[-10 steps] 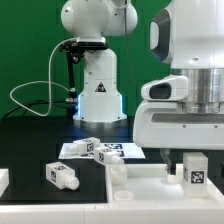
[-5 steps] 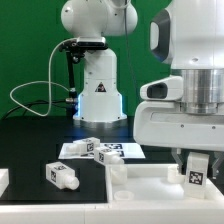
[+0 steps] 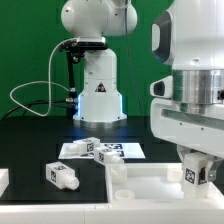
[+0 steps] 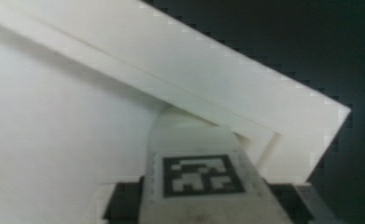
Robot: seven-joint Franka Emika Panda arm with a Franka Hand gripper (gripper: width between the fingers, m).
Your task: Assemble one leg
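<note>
The gripper is holding one leg tight between its two fingers, at the exterior view's right, over the big white panel with the raised rims. A second ago the arm was in the same place, and the tag on the leg was easy to see. Now the gripper is turning in place.

In the wrist view, the leg is showing its black-and-white tag, with dark fingers pressing on both sides of it. Just past it, the rim of the panel is making a corner. So the leg is probably being lined up with a corner spot on the panel, and the turning could be the start of twisting it in. It is hard to tell if the leg's tip is already touching the panel, because the leg is hiding its own end.

The other legs are not moving: one is lying on the black table, and two are resting on the marker board.
</note>
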